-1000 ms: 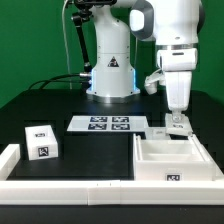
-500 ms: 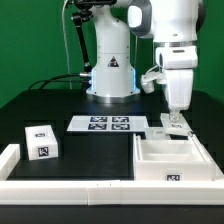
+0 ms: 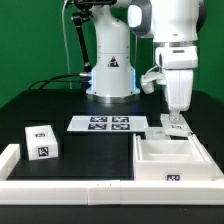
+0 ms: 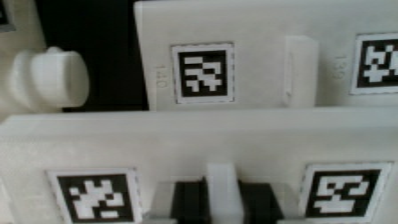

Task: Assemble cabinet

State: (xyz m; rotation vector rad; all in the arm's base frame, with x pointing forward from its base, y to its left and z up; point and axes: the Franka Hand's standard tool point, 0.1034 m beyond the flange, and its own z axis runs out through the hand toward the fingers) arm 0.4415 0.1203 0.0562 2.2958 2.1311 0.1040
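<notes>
The cabinet [image 3: 170, 155], a white open box shell with tags, lies at the exterior view's right. My gripper [image 3: 176, 120] hangs straight down over its far edge, on a small white tagged piece [image 3: 177, 129]. In the wrist view my gripper [image 4: 221, 195] has its two dark fingers pressed against either side of a thin white rib [image 4: 221, 178], between two tags on a white face [image 4: 89, 190]. A further white tagged face [image 4: 205, 75] lies beyond. A small white drawer block [image 3: 41, 140] stands at the exterior view's left, apart from the gripper.
The marker board [image 3: 108, 124] lies flat mid-table before the robot base [image 3: 110, 70]. A low white border rail [image 3: 60, 185] runs along the front. A round white knob-like part [image 4: 45, 78] shows in the wrist view beside the far tagged face.
The gripper has shifted very slightly toward the exterior view's left since the earliest frame. The small white tagged piece has moved with it; nothing else has moved.
</notes>
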